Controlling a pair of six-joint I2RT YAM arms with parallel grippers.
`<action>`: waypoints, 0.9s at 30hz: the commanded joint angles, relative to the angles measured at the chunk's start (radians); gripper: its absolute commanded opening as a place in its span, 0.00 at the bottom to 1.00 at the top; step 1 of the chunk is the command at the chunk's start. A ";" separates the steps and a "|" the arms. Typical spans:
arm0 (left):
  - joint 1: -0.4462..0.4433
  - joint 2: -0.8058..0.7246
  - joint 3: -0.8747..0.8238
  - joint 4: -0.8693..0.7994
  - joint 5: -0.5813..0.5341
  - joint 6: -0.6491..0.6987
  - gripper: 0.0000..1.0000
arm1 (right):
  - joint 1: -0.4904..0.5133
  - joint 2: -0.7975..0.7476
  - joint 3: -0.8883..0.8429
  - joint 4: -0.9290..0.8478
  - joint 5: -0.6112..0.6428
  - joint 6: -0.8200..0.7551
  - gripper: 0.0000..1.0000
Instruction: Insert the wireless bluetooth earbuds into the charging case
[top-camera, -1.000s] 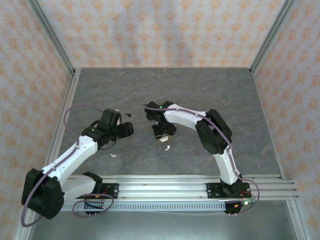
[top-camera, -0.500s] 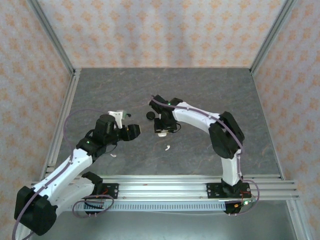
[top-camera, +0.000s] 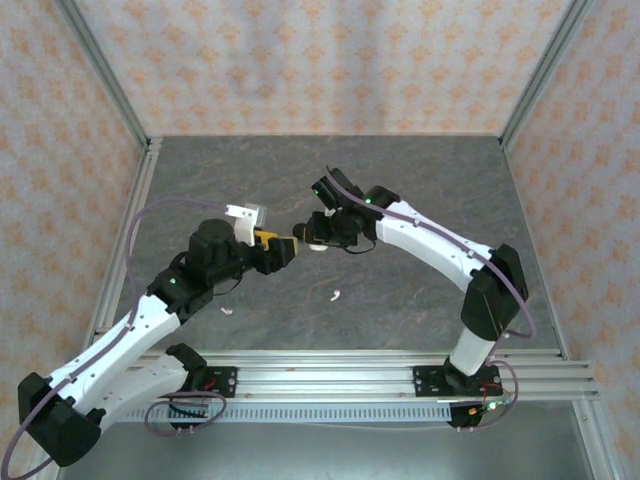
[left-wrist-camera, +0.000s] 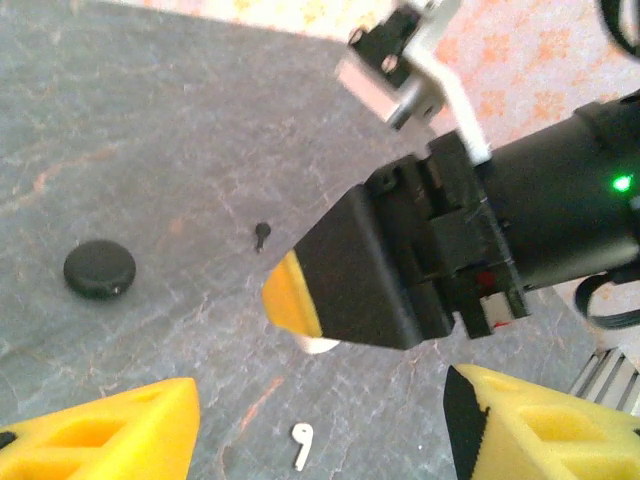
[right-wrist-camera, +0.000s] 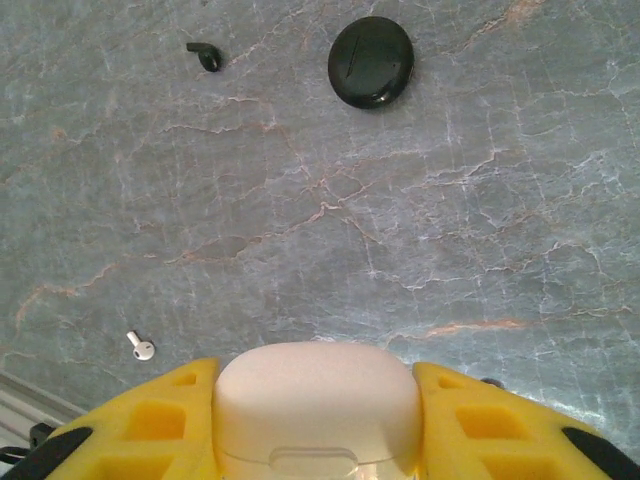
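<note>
Above mid-table, my right gripper (right-wrist-camera: 316, 415) clamps the closed white case (right-wrist-camera: 316, 385), apparently steadying it for my left gripper (left-wrist-camera: 320, 400), parted and empty, to open; a white earbud (right-wrist-camera: 140, 346) and a black earbud (right-wrist-camera: 205, 55) lie loose on the table (right-wrist-camera: 450, 250) below.

Cream-white case (right-wrist-camera: 315, 400), grey veined table (right-wrist-camera: 420, 230)

Robotics lab cell: grey bench (top-camera: 420, 170) walled by patterned panels (top-camera: 320, 60) in aluminium posts (top-camera: 100, 70), two arms (top-camera: 150, 310) bolted to a near rail (top-camera: 330, 375).
</note>
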 joint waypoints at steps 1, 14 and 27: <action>-0.004 -0.010 0.022 -0.015 -0.037 0.027 0.67 | -0.005 -0.055 0.029 0.010 -0.003 0.039 0.37; -0.004 0.071 0.053 -0.002 -0.053 0.033 0.68 | -0.003 -0.124 0.019 0.076 -0.035 0.119 0.37; -0.003 0.060 -0.109 0.360 -0.004 -0.054 0.67 | -0.015 -0.170 0.022 0.076 -0.063 0.190 0.37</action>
